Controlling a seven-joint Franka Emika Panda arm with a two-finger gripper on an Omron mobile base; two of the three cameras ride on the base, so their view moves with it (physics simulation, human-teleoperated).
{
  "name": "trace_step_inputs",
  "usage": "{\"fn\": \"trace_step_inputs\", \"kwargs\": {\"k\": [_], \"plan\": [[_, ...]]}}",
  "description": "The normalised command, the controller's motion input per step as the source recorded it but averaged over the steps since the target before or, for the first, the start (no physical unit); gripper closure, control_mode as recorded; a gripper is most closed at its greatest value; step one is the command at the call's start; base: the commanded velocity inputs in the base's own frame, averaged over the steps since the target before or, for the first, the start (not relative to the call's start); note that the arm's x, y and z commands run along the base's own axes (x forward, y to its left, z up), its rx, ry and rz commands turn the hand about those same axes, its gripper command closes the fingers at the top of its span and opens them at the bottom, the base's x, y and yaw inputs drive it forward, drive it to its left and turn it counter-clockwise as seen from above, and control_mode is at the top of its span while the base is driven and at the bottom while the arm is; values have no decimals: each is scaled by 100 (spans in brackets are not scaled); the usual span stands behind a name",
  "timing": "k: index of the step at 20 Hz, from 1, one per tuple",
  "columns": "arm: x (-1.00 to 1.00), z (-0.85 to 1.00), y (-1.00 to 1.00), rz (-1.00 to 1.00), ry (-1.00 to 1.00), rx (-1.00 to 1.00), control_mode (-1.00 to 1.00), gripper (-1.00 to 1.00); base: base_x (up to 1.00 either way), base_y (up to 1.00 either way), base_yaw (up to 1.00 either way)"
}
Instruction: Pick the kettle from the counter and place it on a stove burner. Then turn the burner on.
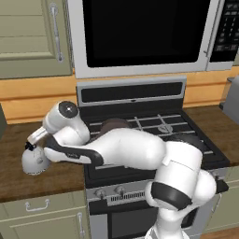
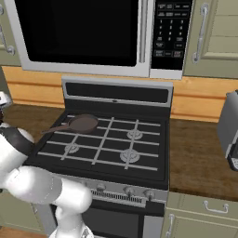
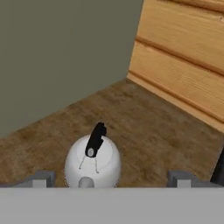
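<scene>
Simulated kitchen, largest items first. The desk [image 1: 28, 177], a dark wood-grain slab over pale green cabinet fronts, runs on both sides of a black stove [image 2: 107, 139] with light grey grates; a microwave [image 2: 83, 32] hangs above the stove. The white arm [image 1: 126, 149] lies low across the front of the stove in the left base view and reaches to the desk left of it. On the rear left grate sits a brown frying pan [image 2: 82, 123], with nothing visible in it, its handle pointing left. The nearest stove burner [image 2: 129, 155], a grey ring and cap, carries nothing. The kettle [image 1: 35, 161], a whitish dome with a black handle on top, stands upright on the desk just left of the stove, near the front edge. The claw [image 3: 111, 180] hangs directly above the kettle: in the hand view the dome [image 3: 93, 162] lies between the two finger tips [image 3: 40, 179], nearer the left one, and neither tip touches it. The jaws stand wide apart, with nothing held. Behind the kettle are an orange-wood backsplash [image 3: 183, 57] and a flat grey-green panel [image 3: 57, 57]
</scene>
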Motion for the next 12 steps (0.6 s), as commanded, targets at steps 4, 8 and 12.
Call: {"fn": "trace_step_inputs", "kwargs": {"k": [4, 8, 12], "plan": [[4, -21, 40, 7, 21, -11, -100, -100, 0, 0, 0], [0, -34, 49, 7, 17, -16, -100, -100, 0, 0, 0], [1, -35, 47, 2, 13, -27, -100, -100, 0, 0, 0]]}}
